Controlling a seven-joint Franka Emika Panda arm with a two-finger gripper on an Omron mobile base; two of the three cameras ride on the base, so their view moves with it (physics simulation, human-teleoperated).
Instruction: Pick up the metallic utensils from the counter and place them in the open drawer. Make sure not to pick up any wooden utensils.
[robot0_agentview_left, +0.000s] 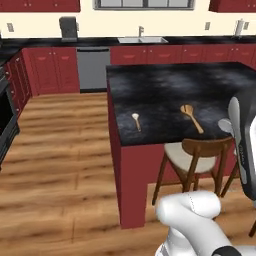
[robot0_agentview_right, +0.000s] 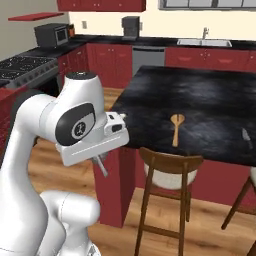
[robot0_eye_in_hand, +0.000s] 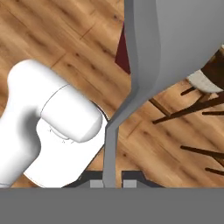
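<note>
The gripper (robot0_eye_in_hand: 109, 183) hangs off the island's near left corner, over open wood floor (robot0_agentview_left: 60, 170), its fingers clenched on the thin handle of a grey metal spoon (robot0_eye_in_hand: 148, 48) whose broad bowl fans out large in the hand view, above the floor and the chair legs. In the right base view the same spoon shows as a short grey stick (robot0_agentview_right: 101, 165) slanting down from under the hand, just off the red side of the island. The counter (robot0_agentview_left: 165, 85) is black marbled stone with plenty of bare top; a wooden chair (robot0_agentview_left: 192, 160) is tucked against its near edge. On it, near that edge, lie the orange-brown wooden spoon (robot0_agentview_left: 192, 118) and, well to its left, a small pale-headed spoon (robot0_agentview_left: 136, 120). The right base view also catches a small grey piece (robot0_agentview_right: 246, 135) at the far right of the counter
</note>
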